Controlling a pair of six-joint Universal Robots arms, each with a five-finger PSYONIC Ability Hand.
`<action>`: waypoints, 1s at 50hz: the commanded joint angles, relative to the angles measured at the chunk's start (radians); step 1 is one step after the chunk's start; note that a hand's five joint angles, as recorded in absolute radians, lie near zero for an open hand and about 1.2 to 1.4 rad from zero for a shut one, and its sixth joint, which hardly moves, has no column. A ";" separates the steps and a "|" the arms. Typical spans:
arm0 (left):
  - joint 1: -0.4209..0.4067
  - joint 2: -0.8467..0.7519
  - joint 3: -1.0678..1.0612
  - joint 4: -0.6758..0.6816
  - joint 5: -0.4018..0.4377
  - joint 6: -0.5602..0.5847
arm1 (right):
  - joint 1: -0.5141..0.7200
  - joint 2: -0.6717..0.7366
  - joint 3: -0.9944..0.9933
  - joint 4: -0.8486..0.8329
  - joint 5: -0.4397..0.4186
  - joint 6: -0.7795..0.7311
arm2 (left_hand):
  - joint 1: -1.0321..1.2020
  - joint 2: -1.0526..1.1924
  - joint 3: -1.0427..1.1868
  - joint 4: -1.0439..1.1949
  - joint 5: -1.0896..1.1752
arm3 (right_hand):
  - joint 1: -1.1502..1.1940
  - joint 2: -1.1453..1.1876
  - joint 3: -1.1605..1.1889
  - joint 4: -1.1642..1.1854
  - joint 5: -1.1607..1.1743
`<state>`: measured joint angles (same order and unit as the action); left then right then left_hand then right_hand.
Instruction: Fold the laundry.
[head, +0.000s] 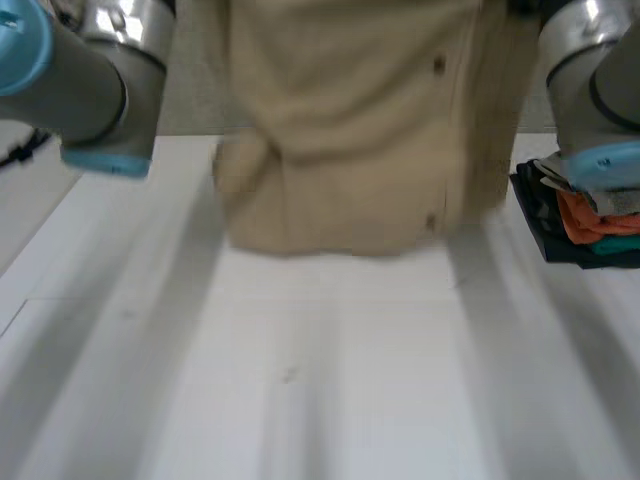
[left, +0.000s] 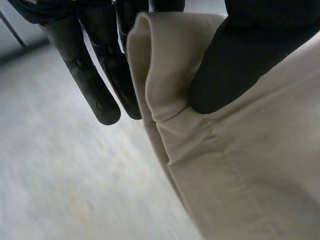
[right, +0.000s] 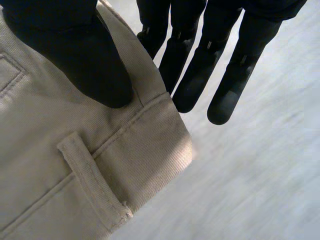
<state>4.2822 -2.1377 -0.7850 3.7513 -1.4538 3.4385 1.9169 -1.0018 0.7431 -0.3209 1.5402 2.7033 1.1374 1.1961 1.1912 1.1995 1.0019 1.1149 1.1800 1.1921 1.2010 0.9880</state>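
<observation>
A beige pair of trousers (head: 350, 130) hangs above the white table (head: 320, 380), its lower edge just over the far part of the tabletop. In the left wrist view my left hand (left: 235, 55) pinches a folded edge of the beige cloth (left: 240, 165) between thumb and fingers (left: 100, 75). In the right wrist view my right hand (right: 80, 55) pinches the waistband corner (right: 150, 130) next to a belt loop (right: 90, 180), with the thumb on top and the outer fingers (right: 200, 70) free beside the cloth. Both hands hold it off the table.
A stack of folded clothes (head: 590, 225) in dark, orange and teal sits at the table's right edge under my right arm (head: 590, 80). My left arm (head: 90, 80) reaches in at the far left. The table's left edge runs diagonally there.
</observation>
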 joint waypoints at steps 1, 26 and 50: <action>0.007 0.027 -0.020 0.018 -0.003 -0.030 | 0.001 -0.031 0.036 -0.176 -0.023 0.013 | 0.259 0.200 0.205 0.197 0.220 | 0.281 0.216 0.204 0.195 0.234; -0.010 0.163 -0.861 -0.415 -0.026 0.100 | 0.002 0.049 0.601 0.393 -0.084 -0.181 | 0.259 0.200 0.205 0.197 0.220 | 0.281 0.216 0.204 0.195 0.234; -0.019 0.444 -0.919 -0.701 0.049 0.498 | -0.013 -0.389 0.874 0.645 -0.146 -0.383 | 0.259 0.200 0.205 0.197 0.220 | 0.281 0.216 0.204 0.195 0.234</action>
<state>4.2650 -1.5108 -1.8091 2.7390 -1.4100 3.9374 1.8974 -1.5655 1.7113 0.5042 1.3716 2.1675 1.1378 1.1981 1.1945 1.2018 1.0079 1.1148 1.1821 1.1923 1.2011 1.0105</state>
